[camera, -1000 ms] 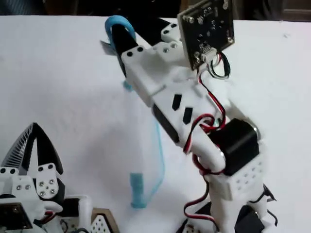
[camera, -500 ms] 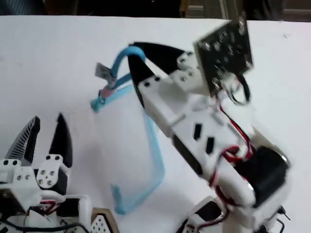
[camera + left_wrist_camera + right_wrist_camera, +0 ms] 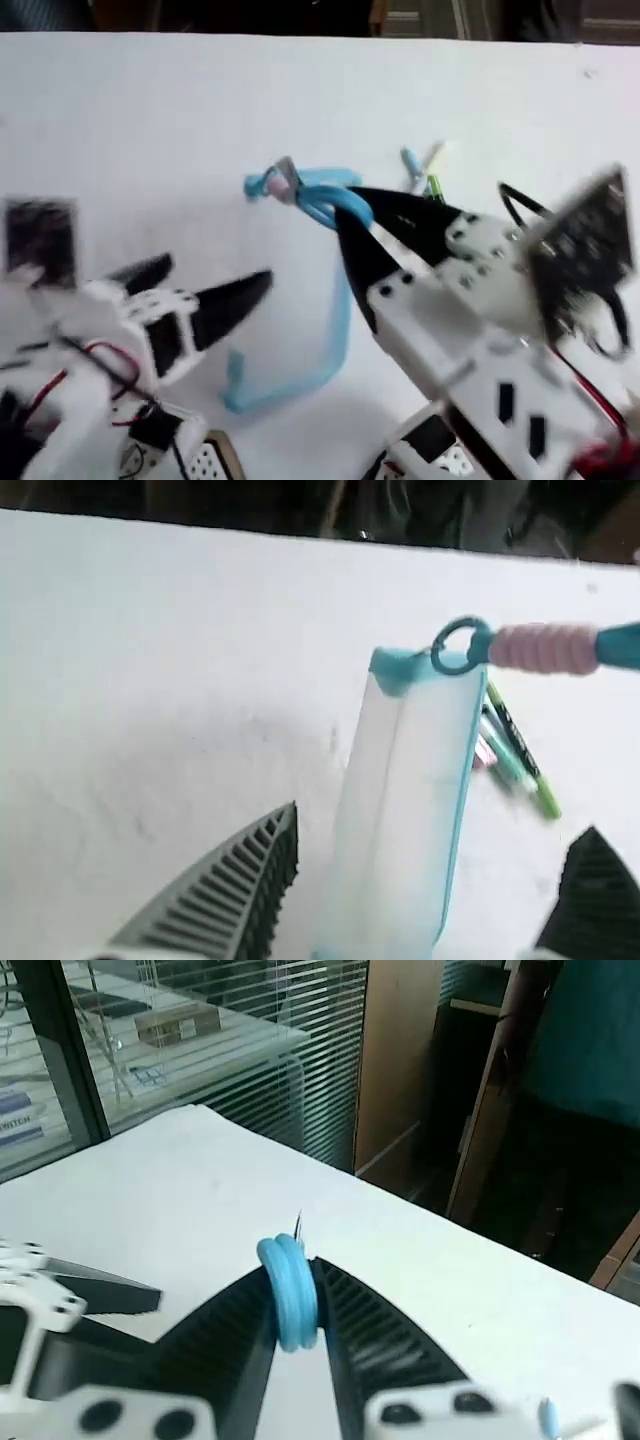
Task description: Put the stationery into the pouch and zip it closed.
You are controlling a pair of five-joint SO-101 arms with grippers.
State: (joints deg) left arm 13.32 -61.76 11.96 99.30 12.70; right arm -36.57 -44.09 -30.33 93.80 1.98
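A clear pouch [image 3: 300,300] with blue edging lies flat on the white table [image 3: 120,130]. Its blue loop strap [image 3: 325,198] is pinched in my right gripper [image 3: 345,203], which is shut on it; the right wrist view shows the strap [image 3: 290,1290] squeezed between the black fingers. A ring [image 3: 455,645] and a pink bead [image 3: 545,648] link strap and pouch [image 3: 400,800]. Several pens [image 3: 422,172] lie just beyond the right gripper, beside the pouch [image 3: 515,760]. My left gripper [image 3: 220,268] is open, with its fingers spread on either side of the pouch's near part [image 3: 440,825].
The white table runs far back to a dark edge [image 3: 300,30]. The right arm's body and its camera board [image 3: 590,250] fill the near right. The left arm's base [image 3: 80,400] sits at the near left. Open table lies to the far left.
The right gripper has drawn the strap nearer and to the right, turning the pouch and uncovering the pens. The left arm has swung in towards the pouch with its fingers spread wider.
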